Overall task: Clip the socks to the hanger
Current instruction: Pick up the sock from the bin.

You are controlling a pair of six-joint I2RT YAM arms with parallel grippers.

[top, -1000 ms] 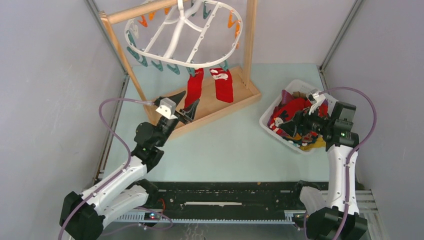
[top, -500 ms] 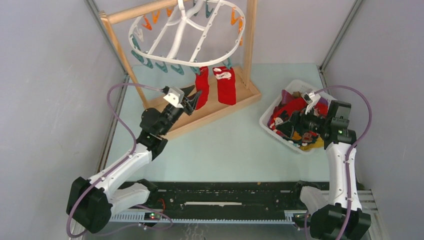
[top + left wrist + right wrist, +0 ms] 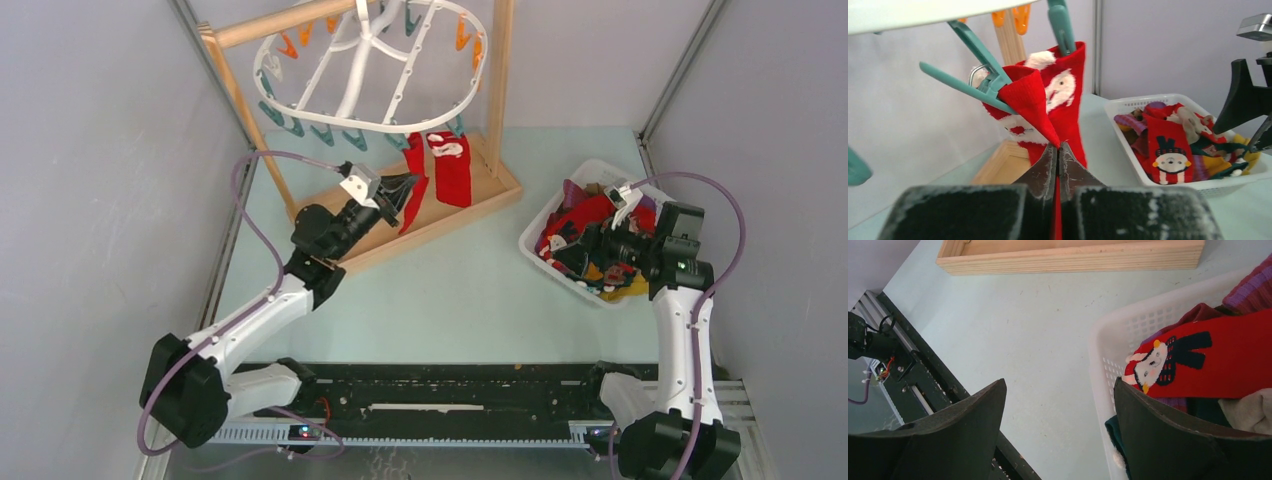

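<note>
I look down on a pale mint-green tabletop (image 3: 470,290) closed in on three sides by plain matte grey-white wall panels: one on the left (image 3: 100,200), one at the back (image 3: 580,60), one on the right (image 3: 780,120). A slim aluminium strut (image 3: 680,65) runs up the back right corner where the panels meet. Toward the back left of the table I see a light wooden stand with a shallow tray base (image 3: 450,218) and square uprights. A black rail (image 3: 450,385) runs along the near edge, with a slotted metal strip (image 3: 450,432) just in front of it. The light is even and soft, with only faint shadows. From the right wrist view I can make out small scuffs on the tabletop.
</note>
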